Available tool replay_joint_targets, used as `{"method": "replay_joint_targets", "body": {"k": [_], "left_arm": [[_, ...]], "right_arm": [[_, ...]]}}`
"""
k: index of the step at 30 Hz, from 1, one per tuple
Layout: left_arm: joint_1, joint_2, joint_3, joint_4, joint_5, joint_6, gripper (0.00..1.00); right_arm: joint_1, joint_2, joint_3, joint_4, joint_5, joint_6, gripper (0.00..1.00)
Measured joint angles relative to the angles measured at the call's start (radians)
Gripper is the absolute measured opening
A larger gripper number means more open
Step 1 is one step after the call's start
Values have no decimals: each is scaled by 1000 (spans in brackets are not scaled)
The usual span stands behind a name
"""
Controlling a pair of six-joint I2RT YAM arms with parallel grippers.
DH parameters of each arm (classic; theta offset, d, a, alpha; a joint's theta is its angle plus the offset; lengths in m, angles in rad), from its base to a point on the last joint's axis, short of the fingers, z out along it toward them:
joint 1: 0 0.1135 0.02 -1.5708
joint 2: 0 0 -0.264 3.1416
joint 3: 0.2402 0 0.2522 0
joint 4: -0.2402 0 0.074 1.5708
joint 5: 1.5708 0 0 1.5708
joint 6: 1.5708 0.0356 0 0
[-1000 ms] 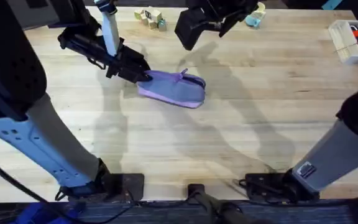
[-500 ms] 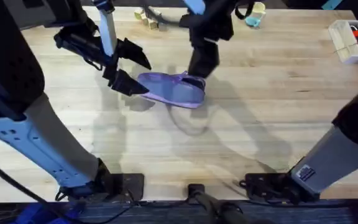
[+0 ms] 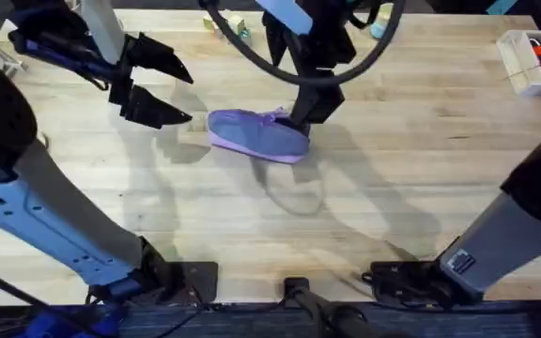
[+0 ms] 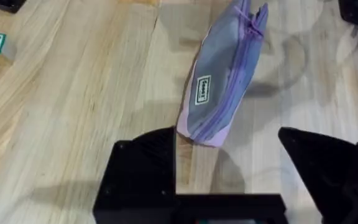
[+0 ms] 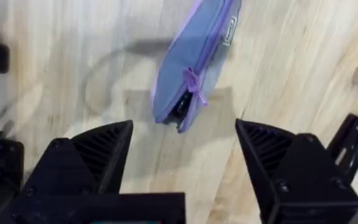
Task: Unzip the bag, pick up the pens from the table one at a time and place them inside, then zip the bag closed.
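Bench: I am seeing one pale plank top carrying everything.
Bag: I am counting one lavender pouch, lying near the middle of the bench toward the far side; from the left wrist its grey-blue side panel with a small label is facing up.
Zipper pull: one purple tab, sitting near the pouch's end, where a short dark gap is showing.
Left pincer: I am holding it beside the pouch's left end, fingers spread apart, gripping nothing.
Right pincer: I am hovering it over the pouch's right end, fingers wide apart, clear of the fabric.
White box: one, resting at the far right corner.
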Motion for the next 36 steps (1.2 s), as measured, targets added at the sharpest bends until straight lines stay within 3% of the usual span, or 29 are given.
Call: {"method": "replay_joint_targets", "body": {"k": [5,17,31,36], "left_arm": [[6,0,0,-8,0,23,995],[6,0,0,-8,0,34,995],[6,0,0,-8,0,38,995],[6,0,0,-8,0,38,995]], "right_arm": [[0,7,0,6,-49,-15,997],[0,162,-7,22,-69,-34,997],[2,231,-7,37,-72,-34,990],[2,235,-7,37,-72,-35,875]]}}
